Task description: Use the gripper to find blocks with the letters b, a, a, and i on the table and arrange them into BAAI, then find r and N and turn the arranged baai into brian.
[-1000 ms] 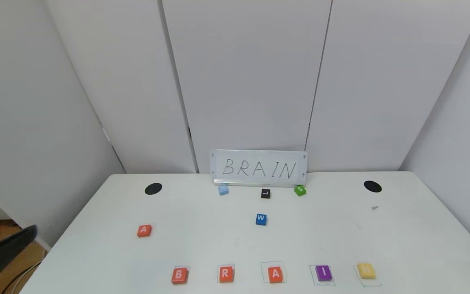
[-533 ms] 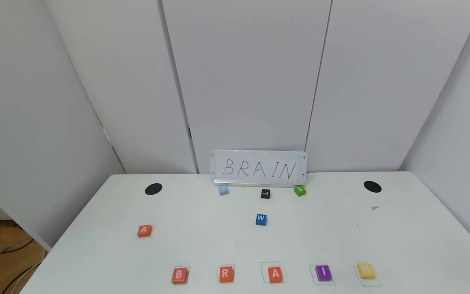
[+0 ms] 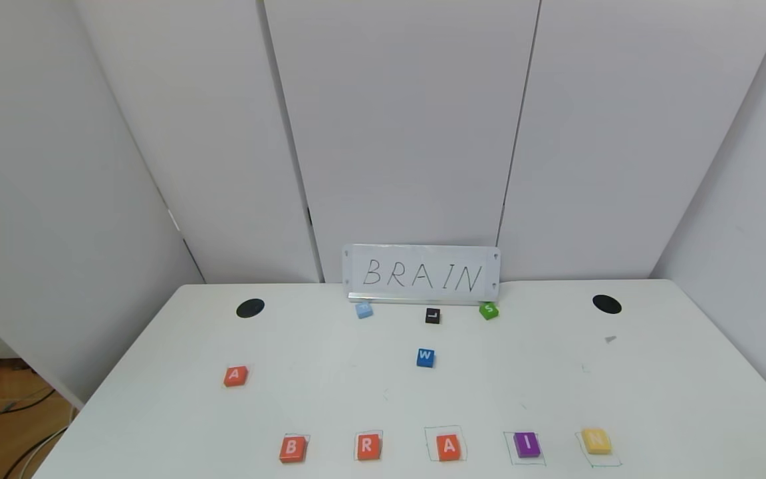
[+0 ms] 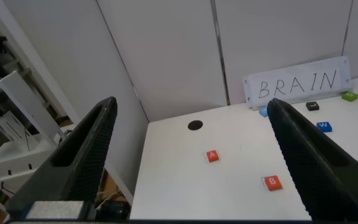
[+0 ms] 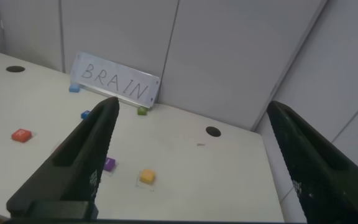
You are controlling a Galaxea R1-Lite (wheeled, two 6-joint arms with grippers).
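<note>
- White table (image 3: 330, 332), rounded corners; sign (image 3: 421, 274) reading BRAIN stands at the far edge; light blue block (image 3: 364, 310), black block (image 3: 432, 315) and green block (image 3: 489, 310) just before it, blue W block (image 3: 425, 357) nearer.
- Near row of flat square blocks: B (image 3: 292, 449), r (image 3: 368, 446), A (image 3: 448, 447), purple I (image 3: 526, 444), yellow N (image 3: 596, 441); spare A (image 3: 235, 376) apart, toward the left.
- Left end effector (image 4: 191, 162) and right end effector (image 5: 188, 155) off the table's sides, fingers spread wide, holding nothing.

A white sign (image 3: 421, 274) at the table's far edge reads "BRAIN" in handwriting. Near-row blocks read B (image 3: 292, 448), R (image 3: 368, 446), A (image 3: 448, 447), I (image 3: 526, 444), N (image 3: 596, 440) — orange-red, purple, yellow. Others: a lone orange-red A (image 3: 235, 376), blue W (image 3: 425, 357), black L (image 3: 432, 315), green S (image 3: 489, 310).
</note>
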